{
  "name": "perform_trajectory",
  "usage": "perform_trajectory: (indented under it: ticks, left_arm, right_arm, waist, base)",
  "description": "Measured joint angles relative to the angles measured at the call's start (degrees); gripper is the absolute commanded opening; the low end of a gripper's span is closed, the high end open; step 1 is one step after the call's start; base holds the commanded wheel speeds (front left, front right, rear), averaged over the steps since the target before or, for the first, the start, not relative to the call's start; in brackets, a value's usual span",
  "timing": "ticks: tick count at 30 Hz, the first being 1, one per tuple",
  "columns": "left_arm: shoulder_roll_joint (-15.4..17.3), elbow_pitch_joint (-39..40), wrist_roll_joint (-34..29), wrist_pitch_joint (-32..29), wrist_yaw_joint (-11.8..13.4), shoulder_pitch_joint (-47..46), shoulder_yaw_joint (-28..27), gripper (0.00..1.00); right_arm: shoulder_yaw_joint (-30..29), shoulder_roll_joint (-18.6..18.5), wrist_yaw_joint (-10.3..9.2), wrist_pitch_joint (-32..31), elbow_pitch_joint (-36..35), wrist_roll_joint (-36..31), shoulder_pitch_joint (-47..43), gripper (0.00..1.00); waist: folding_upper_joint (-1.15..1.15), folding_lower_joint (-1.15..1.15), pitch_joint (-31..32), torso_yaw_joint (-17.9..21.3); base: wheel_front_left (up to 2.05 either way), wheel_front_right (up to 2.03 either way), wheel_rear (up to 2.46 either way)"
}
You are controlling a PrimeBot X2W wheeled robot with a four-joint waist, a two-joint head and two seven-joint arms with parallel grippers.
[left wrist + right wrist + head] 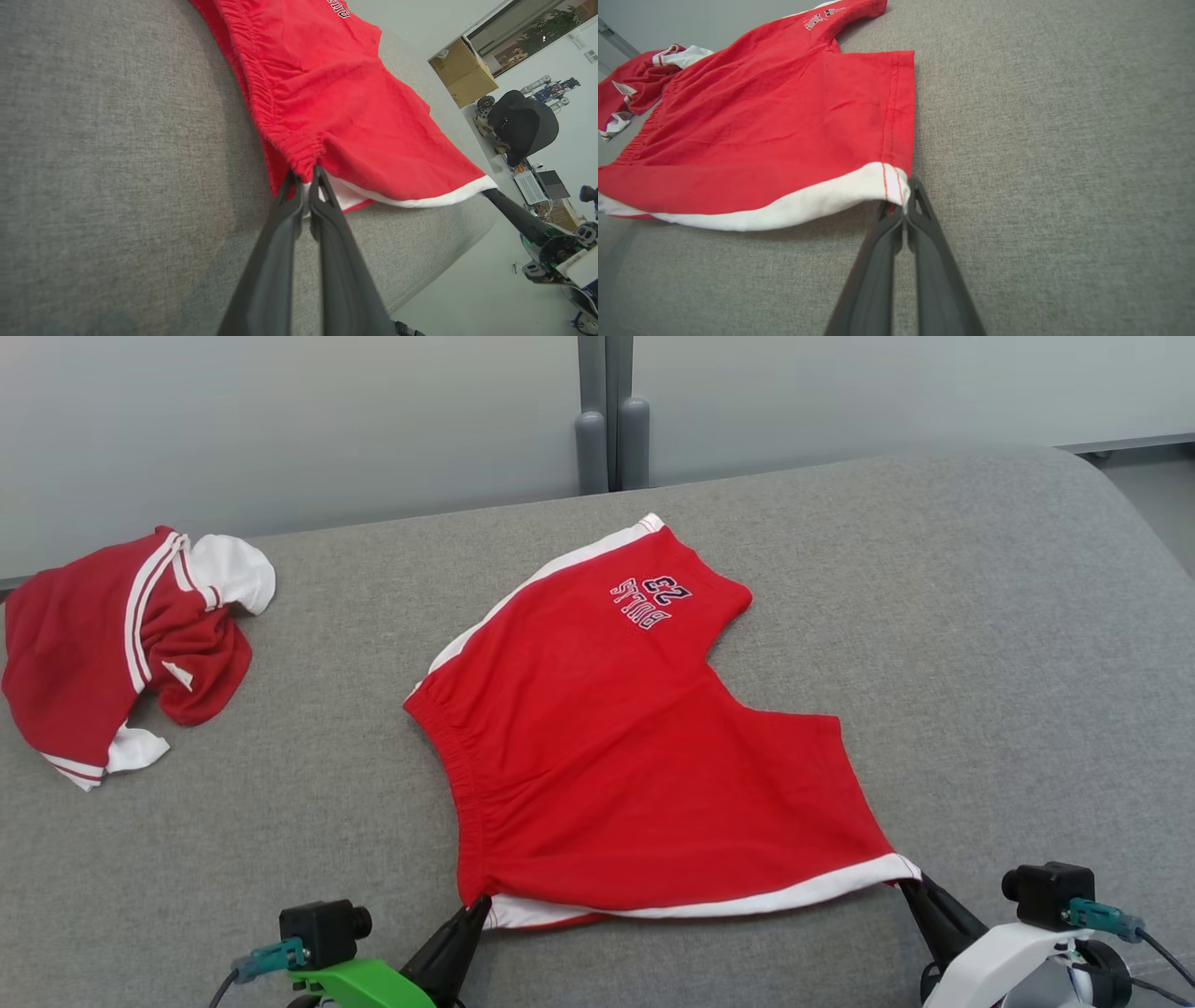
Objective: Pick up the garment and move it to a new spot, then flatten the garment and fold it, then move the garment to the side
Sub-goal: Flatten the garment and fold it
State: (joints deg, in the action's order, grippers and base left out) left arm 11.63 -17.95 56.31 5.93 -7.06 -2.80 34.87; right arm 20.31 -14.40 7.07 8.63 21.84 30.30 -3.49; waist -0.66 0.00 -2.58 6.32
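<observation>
- Grey padded surface (980, 616), one: fabric-covered and carrying both garments. Its near edge and left end are cut off in the head view, so the kind of furniture cannot be told.
- Red shorts (616, 747), one: laid flat near the middle of the surface, with the elastic waistband to the robot's left and white bands along the far and near edges. The underside is hidden. A strip of a red lower layer is seen under the near white band.
- Second red-and-white garment (103, 644), one: crumpled at the far left of the surface, well apart from the shorts. Its kind cannot be made out, and its left side is met by the frame edge.
- Black chair (525, 123) and cardboard box (462, 74), one each: seen small beyond the surface in the left wrist view, detail unclear.
- Left tool (478, 903), one: fingers pressed together, pinching the near-left corner of the shorts where the waistband meets the white band. Its arm is cut off by the bottom edge.
- Right tool (906, 887), one: fingers pressed together, pinching the near-right corner at the end of the white band, beside the leg hem.
- Lettering (651, 599), one print: "BULLS 23", read upside down in the head view, on the far leg.
</observation>
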Motion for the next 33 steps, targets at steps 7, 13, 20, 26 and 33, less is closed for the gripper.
perform_trajectory:
  ticks: [7,13,20,26,33]
  left_arm:
    - [1.1,0.7,1.0,-0.4,0.0,0.6,0.8,0.00]
    - [2.0,1.0,1.6,-0.6,0.0,1.5,2.2,0.00]
    - [2.3,-0.1,1.2,-0.6,0.0,1.7,3.1,1.00]
    - [3.0,-0.6,-0.3,-0.3,0.0,1.7,3.9,1.00]
    - [3.8,0.0,-0.6,0.8,0.0,1.7,3.7,1.00]
  right_arm:
    - [0.8,0.1,0.01,0.7,1.8,0.5,0.0,0.00]
    - [1.0,0.1,0.05,1.3,3.3,0.6,0.0,0.00]
    - [1.2,0.2,0.05,2.3,5.2,0.5,0.1,0.90]
    - [1.8,0.4,0.05,3.0,5.9,0.3,0.1,1.00]
    - [1.9,-0.3,0.05,3.9,5.9,-0.6,-0.4,1.00]
  waist:
    - [0.00,0.00,0.1,-0.1]
    - [0.00,0.00,0.3,-0.4]
    - [0.00,0.00,0.6,-0.5]
    - [0.00,0.00,0.7,-0.5]
    - [0.00,0.00,0.6,-0.5]
  base:
    - [0.00,0.00,0.00]
    - [0.00,0.00,0.00]
    - [0.00,0.00,0.00]
    - [0.00,0.00,0.00]
    - [0.00,0.00,0.00]
